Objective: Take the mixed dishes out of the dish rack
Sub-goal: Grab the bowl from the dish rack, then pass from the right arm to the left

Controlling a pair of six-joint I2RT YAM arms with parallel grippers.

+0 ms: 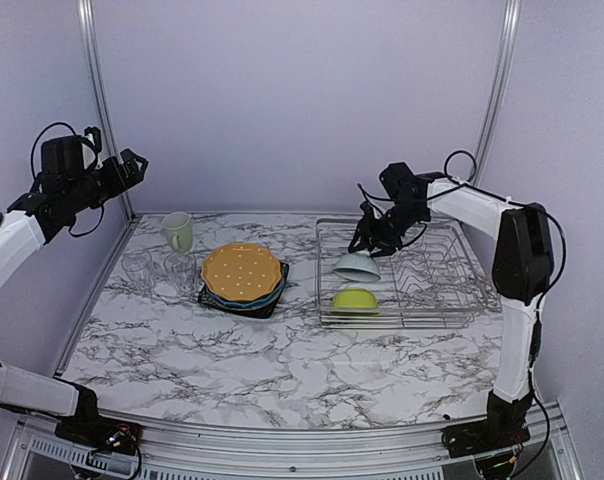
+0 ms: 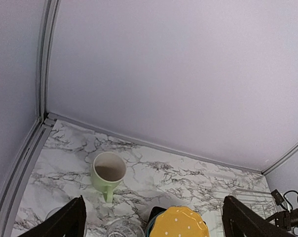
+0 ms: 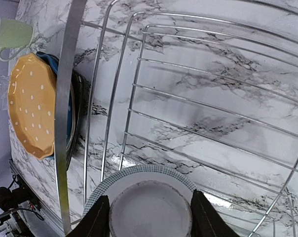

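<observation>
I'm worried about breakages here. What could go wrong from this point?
1. The right gripper seems to pinch the small white bowl, upside down, by its base only. A slip could drop it onto the silver wire dish rack or the lime green bowl close by.
2. Carried leftward low, its rim might catch the rack's side wire.
3. The orange dotted plate stack and clear glass crowd the landing area.

My right gripper (image 1: 367,243) holds the small white bowl (image 1: 357,267) upside down over the dish rack (image 1: 452,300) by the counter's (image 1: 282,360) right edge, with the lime green bowl (image 1: 354,298) just beside it. I see the orange dotted plate (image 1: 241,271) stacked mid-counter, left of the rack.
</observation>
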